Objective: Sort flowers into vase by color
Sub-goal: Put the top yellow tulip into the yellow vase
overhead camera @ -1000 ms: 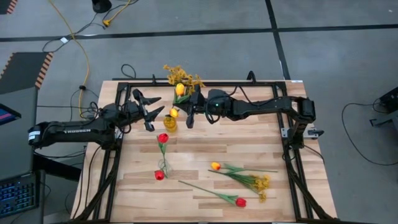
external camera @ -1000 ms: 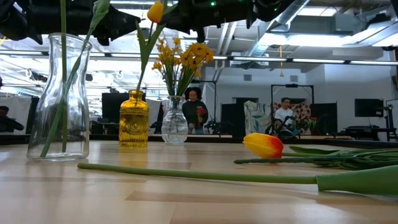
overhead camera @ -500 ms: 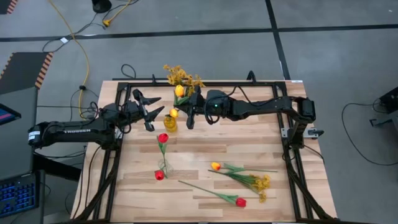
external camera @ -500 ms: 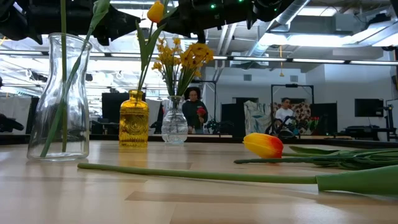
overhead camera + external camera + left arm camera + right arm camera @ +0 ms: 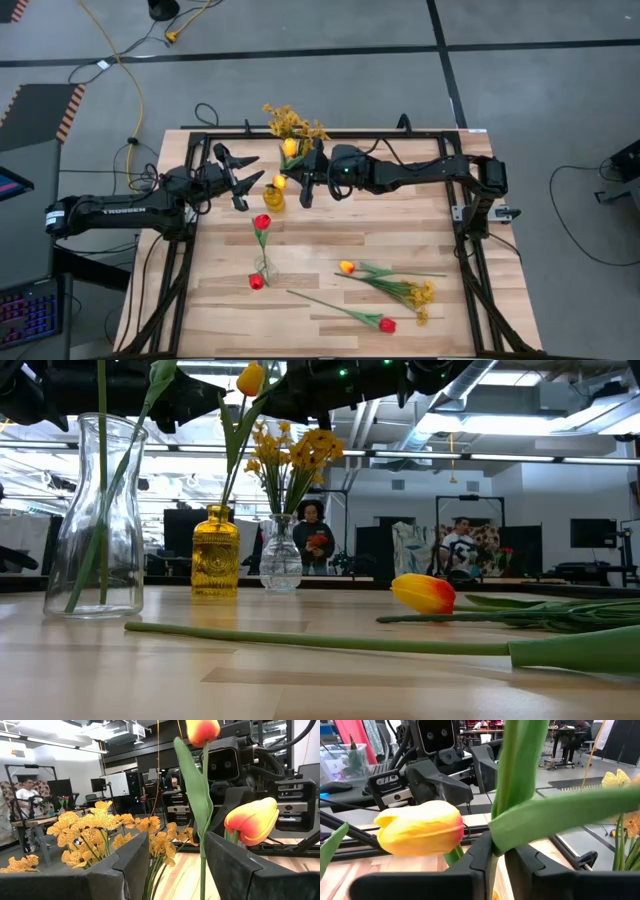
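Note:
My right gripper (image 5: 303, 185) reaches in from the table's right and is opening around a yellow-orange tulip (image 5: 290, 147) above the amber vase (image 5: 273, 197). That vase holds another yellow-orange tulip (image 5: 279, 181). My left gripper (image 5: 256, 169) is open, just left of the amber vase, and touches nothing. In the left wrist view both tulips (image 5: 252, 820) stand beyond its fingers. Mustard-yellow sprays (image 5: 290, 123) stand in a small clear vase (image 5: 280, 555). Two red tulips (image 5: 262, 221) stand in the large clear vase (image 5: 95, 520). My right gripper is letting go of the tulip's green stem and a leaf (image 5: 492, 842) between its two fingers, well below the head. The fingers come level from the table's right and lie across the stem. The tulip stands upright, head above the gripper. I cannot tell whether its lower end is in the amber vase.
On the near right of the table lie a yellow-orange tulip (image 5: 346, 267), a mustard spray (image 5: 420, 295) and a red tulip (image 5: 386, 324), all flat on their sides. A black frame (image 5: 470, 250) runs along the table's edges. People are in the room beyond the far edge.

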You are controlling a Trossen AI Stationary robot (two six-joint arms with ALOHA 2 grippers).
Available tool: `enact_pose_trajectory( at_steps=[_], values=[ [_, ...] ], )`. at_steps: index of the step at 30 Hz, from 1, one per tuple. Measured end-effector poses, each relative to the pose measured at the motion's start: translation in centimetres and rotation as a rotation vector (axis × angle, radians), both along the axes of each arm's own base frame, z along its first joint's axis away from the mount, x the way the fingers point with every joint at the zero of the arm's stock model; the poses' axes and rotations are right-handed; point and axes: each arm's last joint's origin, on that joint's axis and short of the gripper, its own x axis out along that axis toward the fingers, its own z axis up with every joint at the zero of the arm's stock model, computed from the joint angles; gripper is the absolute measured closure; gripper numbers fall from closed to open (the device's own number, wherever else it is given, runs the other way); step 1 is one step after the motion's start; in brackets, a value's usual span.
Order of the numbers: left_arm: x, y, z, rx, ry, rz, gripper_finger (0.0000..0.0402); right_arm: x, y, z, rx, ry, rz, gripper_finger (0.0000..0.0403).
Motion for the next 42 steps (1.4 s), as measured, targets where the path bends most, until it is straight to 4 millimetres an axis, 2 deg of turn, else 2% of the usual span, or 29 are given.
enact_pose_trajectory(
  at_steps=[6, 11, 22, 29, 37, 42],
  values=[
    [0.0, 0.0, 0.0, 0.000, 0.000, 0.000, 0.0223, 0.0, 0.0, 0.0, 0.010, -0.003, -0.001, 0.0268],
    [0.0, 0.0, 0.0, 0.000, 0.000, 0.000, 0.0223, 0.0, -0.1, -0.1, 0.083, -0.007, -0.010, 0.0234],
    [0.0, 0.0, 0.0, 0.000, 0.000, 0.000, 0.0223, -0.3, -0.2, -0.8, 0.093, 0.093, -0.017, 0.0220],
    [0.0, 0.0, 0.0, 0.000, 0.000, 0.001, 0.0223, -1.2, -0.1, 1.7, 0.005, 0.254, 0.002, 0.0220],
    [0.0, 0.0, 0.0, 0.016, 0.004, 0.009, 0.0223, -3.4, 0.2, 4.1, 0.016, 0.484, 0.015, 0.0220],
    [-0.4, -0.1, 0.3, 0.028, -0.013, 0.010, 0.0223, -5.3, 1.2, 5.0, 0.043, 0.703, 0.038, 0.0220]
  ],
)
